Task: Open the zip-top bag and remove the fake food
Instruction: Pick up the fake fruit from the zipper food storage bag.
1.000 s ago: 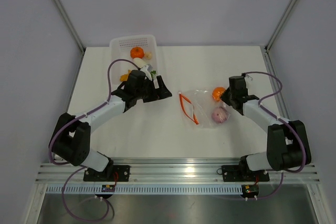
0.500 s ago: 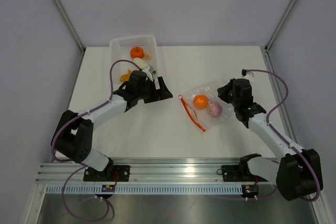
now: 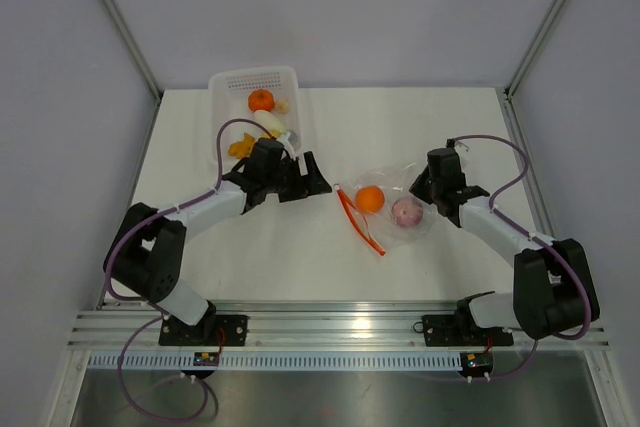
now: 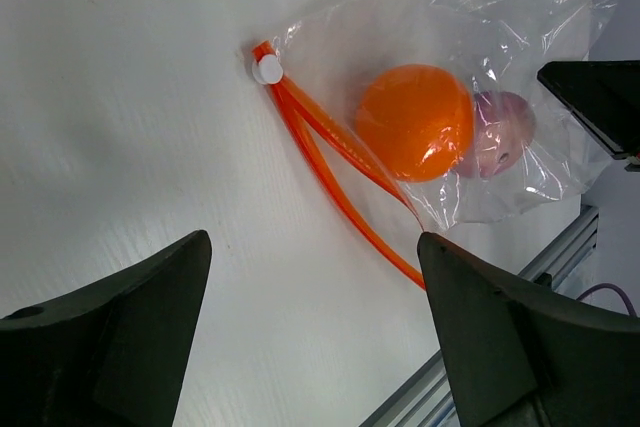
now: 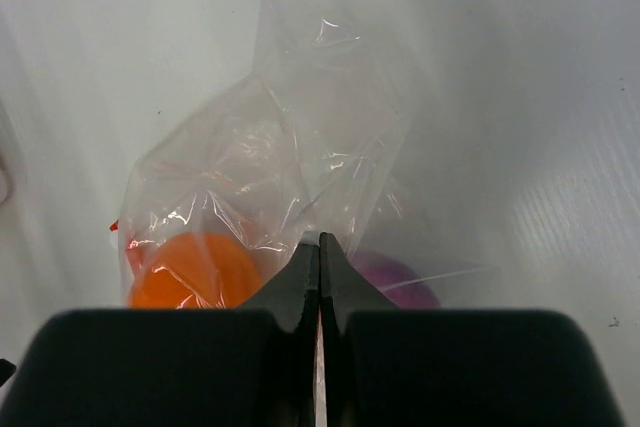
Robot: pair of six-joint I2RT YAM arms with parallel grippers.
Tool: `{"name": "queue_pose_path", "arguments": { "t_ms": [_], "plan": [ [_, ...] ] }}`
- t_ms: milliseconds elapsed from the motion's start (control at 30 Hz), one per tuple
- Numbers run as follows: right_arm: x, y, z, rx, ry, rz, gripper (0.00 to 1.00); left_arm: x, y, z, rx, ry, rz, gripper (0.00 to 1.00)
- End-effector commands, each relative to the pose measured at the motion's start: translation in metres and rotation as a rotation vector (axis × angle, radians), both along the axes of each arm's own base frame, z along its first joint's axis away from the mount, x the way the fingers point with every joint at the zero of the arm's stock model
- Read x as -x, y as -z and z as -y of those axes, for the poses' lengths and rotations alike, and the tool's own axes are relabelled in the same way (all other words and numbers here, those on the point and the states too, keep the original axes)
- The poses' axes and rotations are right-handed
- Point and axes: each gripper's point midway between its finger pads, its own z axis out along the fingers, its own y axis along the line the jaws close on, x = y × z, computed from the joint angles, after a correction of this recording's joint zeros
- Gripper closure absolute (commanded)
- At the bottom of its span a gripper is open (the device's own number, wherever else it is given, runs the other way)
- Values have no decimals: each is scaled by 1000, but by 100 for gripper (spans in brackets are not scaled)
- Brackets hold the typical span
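Top external view: the white surface (image 3: 450, 127) carries the zip-top bag (image 3: 393, 183) centre-right, between the two arms.

The left arm (image 3: 215, 205) reaches in low from the left, forearm angled toward the bag. The left jaws are spread wide and empty, near the bag's mouth but apart from it.

The right arm (image 3: 490, 219) is bent in from the right. The right jaws are pressed together on a pinch of film at the bag's closed end.

The bag's long axis runs left to right, mouth toward the left jaws. The zipper strip (image 4: 285, 97) lies across that axis, its two tracks parted.

The fake food is inside: an orange ball (image 4: 415, 122) nearest the mouth, a purple-pink piece (image 4: 500, 132) just behind it.

Judgement: the left arm is nearer the opening and in line for the ball.
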Motion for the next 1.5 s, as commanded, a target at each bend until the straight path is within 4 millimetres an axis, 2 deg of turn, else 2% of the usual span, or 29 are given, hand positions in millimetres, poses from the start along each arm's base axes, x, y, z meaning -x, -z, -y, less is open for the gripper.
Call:
{"name": "queue_pose_path", "arguments": {
  "t_ms": [0, 67, 133, 167, 200, 233, 300, 467, 667, 867, 1000, 1167, 1300, 1467],
  "plan": [
    [-5, -18, 7, 21, 37, 43, 100, 8, -8, 17, 53, 53, 30, 14],
    [-2, -16, 9, 28, 44, 36, 99, 14, -5, 20, 46, 66, 28, 15],
    [-3, -14, 12, 50, 48, 16, 91, 23, -2, 27, 42, 91, 21, 17],
    [2, -11, 15, 71, 57, -16, 56, 26, 1, 28, 37, 95, 20, 17],
    [1, -13, 20, 86, 78, -16, 42, 33, 2, 32, 35, 113, 20, 18],
    [3, -16, 21, 84, 78, -4, 36, 37, 3, 34, 33, 119, 20, 18],
    [3, -23, 20, 73, 77, 27, 31, 48, 8, 40, 29, 143, 14, 20],
    [14, -37, 22, 67, 60, 63, 31, 62, 14, 48, 17, 164, 17, 23],
    [26, -53, 24, 58, 36, 117, 31, 64, 14, 57, 13, 185, 26, 28],
    [25, -67, 9, 44, -45, 169, 39, 58, 17, 61, 19, 177, 35, 28],
    [24, -73, -17, 16, -161, 205, 43, 62, 22, 70, 58, 202, 10, 30],
    [24, -67, -42, 15, -261, 186, 41, 63, 29, 76, 19, 203, 12, 38],
    [20, -54, -48, 23, -279, 143, 38, 63, 35, 84, -6, 214, 15, 52],
    [11, -37, -57, 20, -293, 100, 38, 56, 44, 95, -51, 225, 36, 58]
  ]
}}
